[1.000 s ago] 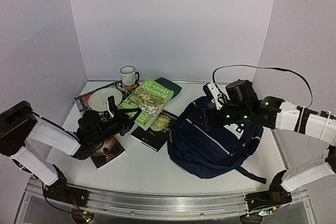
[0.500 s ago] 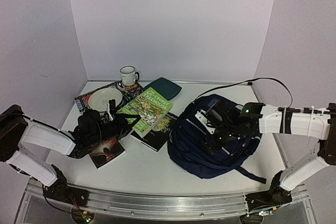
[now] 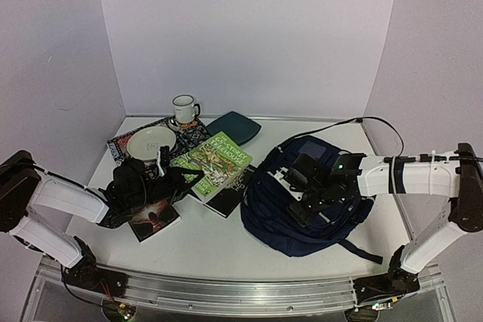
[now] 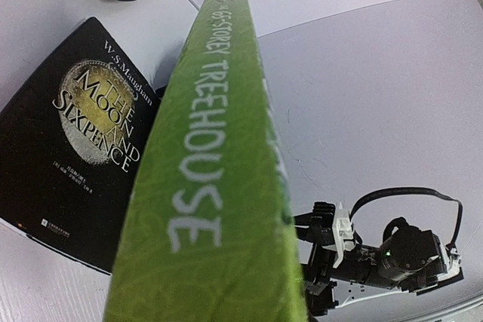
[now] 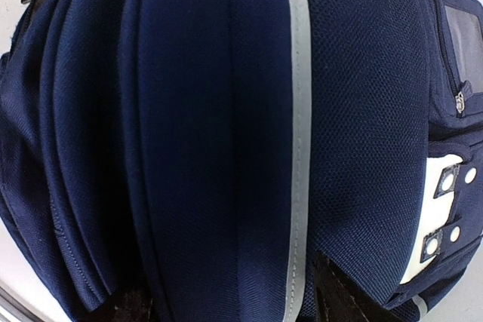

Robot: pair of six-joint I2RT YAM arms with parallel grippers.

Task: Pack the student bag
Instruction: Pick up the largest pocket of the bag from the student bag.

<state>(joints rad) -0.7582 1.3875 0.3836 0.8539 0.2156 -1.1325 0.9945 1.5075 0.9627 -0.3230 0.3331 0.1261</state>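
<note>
The white bench (image 3: 204,240) carries everything. The navy backpack (image 3: 281,225) lies on its right half, flat on its back with its straps trailing toward the near edge, close beside the books on the left. The right claw (image 5: 230,303) is pressed down on top of the backpack. Its two dark fingertips (image 5: 343,295) stand wide apart on either side of a ridge of fabric beside the pale stripe (image 5: 296,111). It is open, and I cannot tell whether any cloth is pinched. The left claw (image 3: 172,173) is closed on the near end of a green book (image 3: 220,159), whose spine fills the left wrist view. That book slants over a black paperback (image 4: 75,141), covering part of it. A smaller dark book (image 3: 155,218) lies on the bench under the left arm. Farther back, a dark teal square plate (image 3: 235,124) sits just beyond the green book. A round pale plate (image 3: 149,143) rests on a patterned cloth mat. A white mug (image 3: 183,108) stands upright at the back, just behind the round plate.
</note>
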